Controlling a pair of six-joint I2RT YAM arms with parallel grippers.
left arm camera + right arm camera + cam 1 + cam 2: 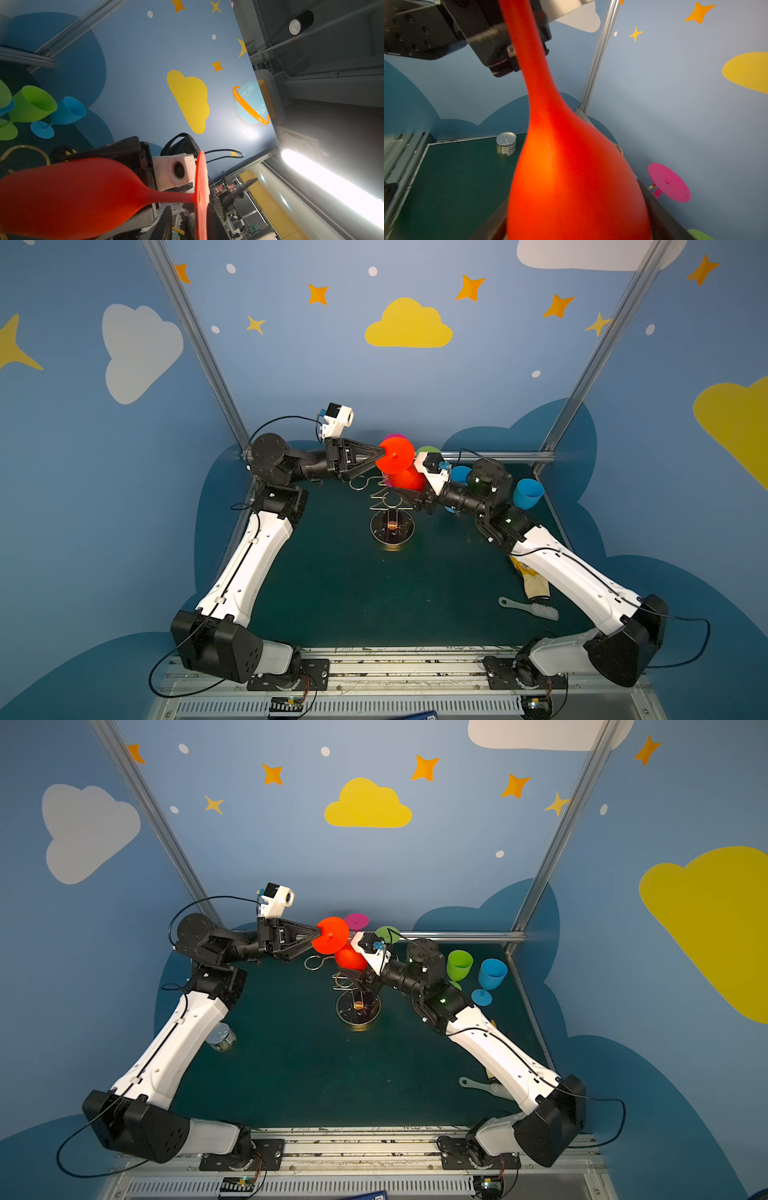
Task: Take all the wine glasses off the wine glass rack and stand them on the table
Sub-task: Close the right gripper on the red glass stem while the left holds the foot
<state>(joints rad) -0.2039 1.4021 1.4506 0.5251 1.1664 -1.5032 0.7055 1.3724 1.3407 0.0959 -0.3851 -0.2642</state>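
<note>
The red wine glass lies tilted in the air above the arms of the gold wine glass rack. Its foot points left and its bowl points right. My left gripper is open around the rim of the foot: one finger lies against the disc, the other stands off it. My right gripper has a finger pressed on each side of the red bowl. In the left wrist view no wire goes round the stem.
A pink glass and a green one hang on the rack behind. A green glass and a blue glass stand at the back right. A tin can sits left; a brush and a yellow glove lie front right.
</note>
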